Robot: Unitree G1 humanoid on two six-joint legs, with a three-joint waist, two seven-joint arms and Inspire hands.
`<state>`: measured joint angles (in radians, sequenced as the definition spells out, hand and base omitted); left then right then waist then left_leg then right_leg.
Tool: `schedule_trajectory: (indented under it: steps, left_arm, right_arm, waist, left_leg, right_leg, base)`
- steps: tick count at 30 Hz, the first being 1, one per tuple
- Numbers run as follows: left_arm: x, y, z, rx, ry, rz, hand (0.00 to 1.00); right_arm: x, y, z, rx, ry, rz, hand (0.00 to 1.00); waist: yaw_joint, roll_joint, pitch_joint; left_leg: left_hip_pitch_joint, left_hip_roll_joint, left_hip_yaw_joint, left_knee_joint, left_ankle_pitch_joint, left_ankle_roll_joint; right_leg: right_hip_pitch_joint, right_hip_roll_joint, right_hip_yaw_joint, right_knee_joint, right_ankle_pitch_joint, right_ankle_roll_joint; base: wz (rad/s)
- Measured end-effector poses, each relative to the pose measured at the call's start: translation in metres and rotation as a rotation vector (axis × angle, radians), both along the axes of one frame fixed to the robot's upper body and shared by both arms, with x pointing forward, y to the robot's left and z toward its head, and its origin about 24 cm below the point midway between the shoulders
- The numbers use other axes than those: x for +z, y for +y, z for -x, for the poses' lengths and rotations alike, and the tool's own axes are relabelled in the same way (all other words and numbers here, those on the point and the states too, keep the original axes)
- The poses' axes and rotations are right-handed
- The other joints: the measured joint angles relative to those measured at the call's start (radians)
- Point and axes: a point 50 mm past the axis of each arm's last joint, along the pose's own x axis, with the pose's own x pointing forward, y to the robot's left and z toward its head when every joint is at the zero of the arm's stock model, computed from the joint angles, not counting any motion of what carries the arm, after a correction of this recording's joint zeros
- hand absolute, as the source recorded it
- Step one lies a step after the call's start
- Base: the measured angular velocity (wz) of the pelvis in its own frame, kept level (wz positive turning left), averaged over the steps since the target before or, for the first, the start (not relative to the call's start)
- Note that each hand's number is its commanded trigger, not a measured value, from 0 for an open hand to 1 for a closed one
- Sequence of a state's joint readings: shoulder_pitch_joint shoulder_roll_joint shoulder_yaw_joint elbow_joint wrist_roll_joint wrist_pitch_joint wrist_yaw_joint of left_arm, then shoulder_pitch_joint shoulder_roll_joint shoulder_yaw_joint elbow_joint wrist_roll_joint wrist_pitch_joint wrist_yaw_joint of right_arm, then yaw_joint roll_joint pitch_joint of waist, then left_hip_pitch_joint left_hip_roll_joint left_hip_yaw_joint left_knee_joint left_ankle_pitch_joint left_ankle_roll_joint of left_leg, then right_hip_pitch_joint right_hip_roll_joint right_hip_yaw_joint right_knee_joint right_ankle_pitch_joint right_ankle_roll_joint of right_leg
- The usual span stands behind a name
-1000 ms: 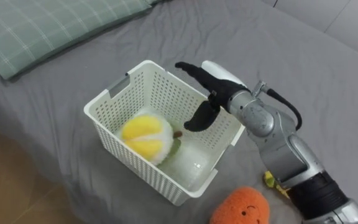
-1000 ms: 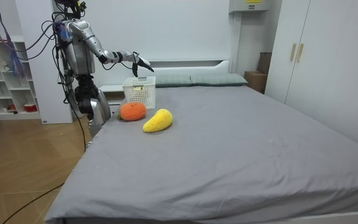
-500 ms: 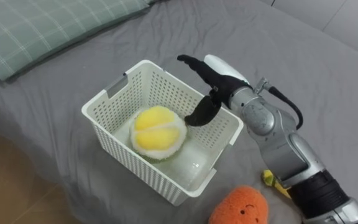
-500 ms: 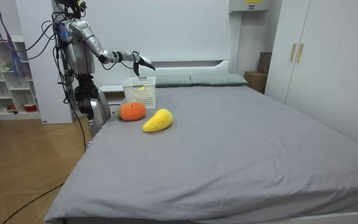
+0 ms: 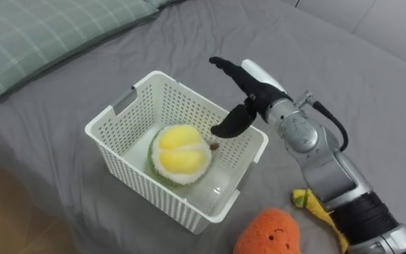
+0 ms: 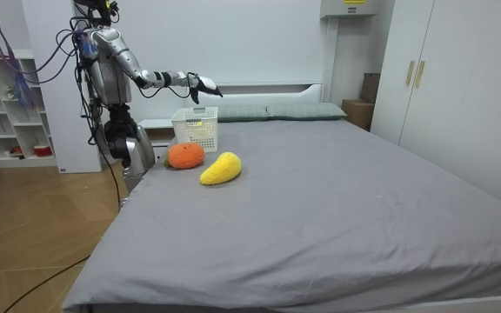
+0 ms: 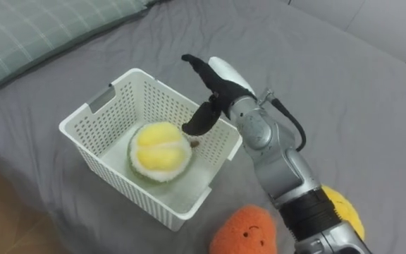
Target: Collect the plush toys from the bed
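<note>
Left eye view: near the bed's [image 5: 372, 77] edge lie an orange plush toy [image 5: 270, 234] and a yellow plush toy [image 7: 344, 212], uncollected. Beyond, the white basket [image 5: 129, 169] holds a yellow-green plush fruit [image 5: 180, 152]. The right robot hand [image 5: 254, 92] hovers spread wide and empty over its far rim. The next move is likely a reach back for the orange toy.

Three plush toys [image 5: 180, 152] [image 5: 268, 236] [image 7: 342, 208], one white basket [image 5: 132, 175], one robot hand [image 5: 254, 97]
</note>
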<state>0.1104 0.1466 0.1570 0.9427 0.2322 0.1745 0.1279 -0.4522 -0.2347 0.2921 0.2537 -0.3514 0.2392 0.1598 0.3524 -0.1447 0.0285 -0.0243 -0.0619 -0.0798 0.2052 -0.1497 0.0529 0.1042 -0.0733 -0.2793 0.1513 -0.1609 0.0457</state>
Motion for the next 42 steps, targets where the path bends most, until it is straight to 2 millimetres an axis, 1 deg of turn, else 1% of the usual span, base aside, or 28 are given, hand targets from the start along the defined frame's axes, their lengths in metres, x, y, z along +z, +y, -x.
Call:
schedule_trajectory:
  steps: [1, 3, 6, 8, 11, 12, 13, 15, 16, 18, 20, 21, 23, 25, 26, 28, 29, 31, 32, 33, 36, 37, 39, 41, 42]
  left_arm:
    - [0.000, 0.000, -0.001, 0.001, -0.003, 0.001, 0.00]
    - [0.000, -0.001, -0.002, 0.001, -0.010, 0.004, 0.00]
    - [0.000, -0.001, -0.001, 0.005, -0.009, -0.001, 0.00]
    - [0.001, 0.000, 0.000, 0.008, -0.017, -0.014, 0.00]
    - [0.002, 0.000, -0.002, 0.007, -0.031, -0.014, 0.00]
    - [0.002, 0.000, -0.001, 0.012, -0.029, -0.010, 0.00]
    - [0.001, -0.001, 0.000, 0.021, -0.029, -0.005, 0.00]
    - [0.000, -0.001, 0.005, 0.043, -0.025, 0.007, 0.00]
    - [0.000, -0.002, 0.007, 0.044, -0.021, 0.008, 0.00]
    - [-0.002, -0.003, 0.014, 0.050, -0.002, 0.013, 0.00]
    - [-0.003, -0.003, 0.017, 0.052, 0.007, 0.014, 0.00]
    - [-0.003, -0.003, 0.018, 0.052, 0.010, 0.014, 0.00]
    - [-0.005, -0.003, 0.022, 0.054, 0.021, 0.020, 0.00]
    - [-0.006, -0.002, 0.026, 0.059, 0.034, 0.022, 0.00]
    - [-0.006, -0.002, 0.029, 0.060, 0.042, 0.024, 0.00]
    - [-0.007, -0.002, 0.030, 0.061, 0.049, 0.027, 0.00]
    - [-0.007, -0.002, 0.032, 0.061, 0.056, 0.033, 0.00]
    - [-0.008, -0.002, 0.035, 0.059, 0.067, 0.038, 0.00]
    - [-0.009, -0.003, 0.037, 0.054, 0.075, 0.038, 0.00]
    - [-0.009, -0.003, 0.040, 0.054, 0.081, 0.038, 0.00]
    - [-0.010, -0.003, 0.042, 0.047, 0.091, 0.039, 0.00]
    - [-0.010, -0.004, 0.043, 0.043, 0.093, 0.039, 0.00]
    - [-0.010, -0.004, 0.041, 0.040, 0.088, 0.039, 0.00]
    - [-0.010, -0.004, 0.041, 0.044, 0.086, 0.040, 0.00]
    - [-0.009, -0.004, 0.041, 0.047, 0.083, 0.042, 0.00]
  right_arm:
    - [0.000, -0.004, -0.001, -0.017, 0.000, -0.002, 0.00]
    - [0.002, -0.015, -0.003, -0.064, -0.013, -0.013, 0.00]
    - [0.003, -0.022, -0.004, -0.106, -0.033, -0.030, 0.00]
    - [-0.001, -0.028, -0.004, -0.130, -0.035, -0.024, 0.00]
    - [-0.003, -0.042, -0.005, -0.172, -0.032, -0.006, 0.00]
    - [-0.005, -0.047, -0.004, -0.182, -0.025, 0.004, 0.00]
    - [-0.007, -0.049, -0.003, -0.188, -0.019, 0.009, 0.00]
    - [-0.012, -0.059, 0.001, -0.217, -0.005, 0.012, 0.00]
    - [-0.014, -0.062, 0.003, -0.225, -0.003, 0.015, 0.00]
    - [-0.022, -0.073, 0.010, -0.265, 0.020, 0.009, 0.00]
    - [-0.029, -0.081, 0.016, -0.295, 0.042, 0.002, 0.00]
    - [-0.030, -0.083, 0.017, -0.302, 0.048, 0.000, 0.00]
    - [-0.035, -0.089, 0.021, -0.327, 0.064, -0.006, 0.00]
    - [-0.039, -0.092, 0.024, -0.341, 0.075, -0.017, 0.00]
    - [-0.041, -0.093, 0.025, -0.343, 0.081, -0.020, 0.00]
    - [-0.045, -0.095, 0.026, -0.355, 0.092, -0.015, 0.00]
    - [-0.047, -0.096, 0.027, -0.363, 0.097, -0.013, 0.00]
    - [-0.050, -0.098, 0.029, -0.368, 0.103, -0.011, 0.00]
    - [-0.053, -0.098, 0.031, -0.369, 0.110, -0.010, 0.00]
    - [-0.055, -0.099, 0.033, -0.371, 0.115, -0.009, 0.00]
    - [-0.060, -0.102, 0.038, -0.390, 0.123, -0.007, 0.00]
    - [-0.062, -0.103, 0.039, -0.396, 0.128, -0.006, 0.00]
    - [-0.063, -0.105, 0.040, -0.408, 0.127, -0.008, 0.00]
    - [-0.063, -0.107, 0.041, -0.423, 0.115, -0.007, 0.00]
    - [-0.062, -0.108, 0.041, -0.433, 0.106, -0.006, 0.00]
  waist:
    - [-0.001, 0.002, -0.0003]
    - [-0.009, 0.009, -0.0046]
    - [-0.037, 0.024, -0.0103]
    - [-0.053, 0.027, -0.0141]
    - [-0.073, 0.029, -0.0140]
    - [-0.077, 0.032, -0.0121]
    - [-0.081, 0.034, -0.0126]
    - [-0.108, 0.041, -0.0137]
    - [-0.114, 0.044, -0.0144]
    - [-0.136, 0.059, -0.0210]
    - [-0.151, 0.069, -0.0235]
    - [-0.156, 0.073, -0.0234]
    - [-0.161, 0.082, -0.0262]
    - [-0.175, 0.081, -0.0272]
    - [-0.183, 0.078, -0.0260]
    - [-0.189, 0.071, -0.0258]
    - [-0.195, 0.066, -0.0257]
    - [-0.197, 0.062, -0.0264]
    - [-0.206, 0.059, -0.0275]
    - [-0.212, 0.058, -0.0269]
    - [-0.216, 0.060, -0.0246]
    - [-0.216, 0.065, -0.0219]
    - [-0.236, 0.069, -0.0198]
    - [-0.241, 0.074, -0.0210]
    - [-0.247, 0.077, -0.0235]
  left_leg:
    - [0.000, 0.001, 0.002, 0.000, 0.000, 0.000]
    - [0.002, 0.003, 0.014, -0.001, -0.001, 0.001]
    - [0.015, 0.004, 0.024, -0.003, 0.000, 0.002]
    - [0.020, 0.005, 0.028, -0.008, 0.000, 0.002]
    - [0.024, 0.009, 0.048, -0.008, -0.001, 0.003]
    - [0.035, 0.011, 0.055, -0.011, -0.003, 0.005]
    - [0.039, 0.011, 0.056, -0.013, -0.003, 0.005]
    - [0.046, 0.013, 0.062, -0.016, -0.006, 0.006]
    - [0.047, 0.013, 0.066, -0.015, -0.008, 0.006]
    - [0.054, 0.014, 0.076, -0.015, -0.010, 0.007]
    - [0.059, 0.015, 0.083, -0.017, -0.010, 0.007]
    - [0.062, 0.015, 0.091, -0.019, -0.010, 0.007]
    - [0.075, 0.020, 0.111, -0.033, -0.010, 0.007]
    - [0.086, 0.023, 0.125, -0.039, -0.011, 0.006]
    - [0.088, 0.026, 0.136, -0.041, -0.012, 0.005]
    - [0.090, 0.029, 0.144, -0.041, -0.015, 0.004]
    - [0.093, 0.032, 0.155, -0.041, -0.017, 0.003]
    - [0.102, 0.034, 0.163, -0.042, -0.021, 0.002]
    - [0.106, 0.035, 0.166, -0.043, -0.023, 0.002]
    - [0.108, 0.036, 0.172, -0.044, -0.024, 0.002]
    - [0.117, 0.038, 0.186, -0.048, -0.025, 0.002]
    - [0.124, 0.039, 0.189, -0.054, -0.025, 0.002]
    - [0.123, 0.040, 0.191, -0.054, -0.025, 0.002]
    - [0.122, 0.041, 0.191, -0.055, -0.026, 0.001]
    - [0.119, 0.041, 0.192, -0.055, -0.026, 0.000]
  right_leg:
    - [-0.001, 0.000, 0.002, 0.000, 0.000, 0.000]
    - [-0.003, 0.000, 0.006, 0.001, 0.000, -0.001]
    - [0.001, -0.001, 0.013, 0.001, 0.000, -0.001]
    - [0.002, -0.001, 0.016, 0.001, 0.000, -0.001]
    - [0.002, -0.001, 0.021, 0.002, 0.001, 0.000]
    - [0.009, 0.000, 0.030, 0.002, 0.001, 0.000]
    - [0.013, 0.000, 0.032, 0.002, 0.001, 0.000]
    - [0.018, 0.001, 0.035, 0.002, 0.001, 0.000]
    - [0.017, 0.001, 0.037, 0.002, 0.001, 0.000]
    - [0.016, 0.001, 0.050, 0.002, 0.001, 0.000]
    - [0.016, 0.002, 0.059, 0.002, 0.001, 0.000]
    - [0.016, 0.002, 0.062, 0.003, 0.001, 0.000]
    - [0.016, 0.006, 0.086, 0.003, 0.001, 0.000]
    - [0.019, 0.007, 0.090, 0.004, 0.001, 0.000]
    - [0.019, 0.009, 0.101, 0.005, 0.001, -0.001]
    - [0.018, 0.011, 0.109, 0.006, 0.002, -0.001]
    - [0.016, 0.014, 0.118, 0.006, 0.002, -0.002]
    - [0.017, 0.016, 0.130, 0.005, 0.003, -0.003]
    - [0.017, 0.018, 0.136, 0.005, 0.003, -0.003]
    - [0.017, 0.018, 0.141, 0.004, 0.003, -0.003]
    - [0.018, 0.020, 0.154, 0.003, 0.003, -0.003]
    - [0.019, 0.022, 0.162, 0.003, 0.003, -0.004]
    - [0.017, 0.023, 0.165, 0.003, 0.003, -0.004]
    - [0.013, 0.023, 0.165, 0.004, 0.004, -0.004]
    - [0.008, 0.023, 0.165, 0.005, 0.004, -0.004]
  base:
    - [-0.08]
    - [-0.12]
    - [-0.09]
    - [-0.09]
    - [-0.10]
    - [-0.16]
    - [-0.12]
    - [-0.09]
    - [-0.16]
    - [-0.17]
    - [-0.13]
    - [-0.22]
    - [-0.31]
    - [-0.17]
    - [-0.18]
    - [-0.18]
    - [-0.21]
    - [-0.20]
    - [-0.12]
    - [-0.12]
    - [-0.16]
    - [-0.16]
    - [-0.07]
    - [-0.02]
    - [-0.05]
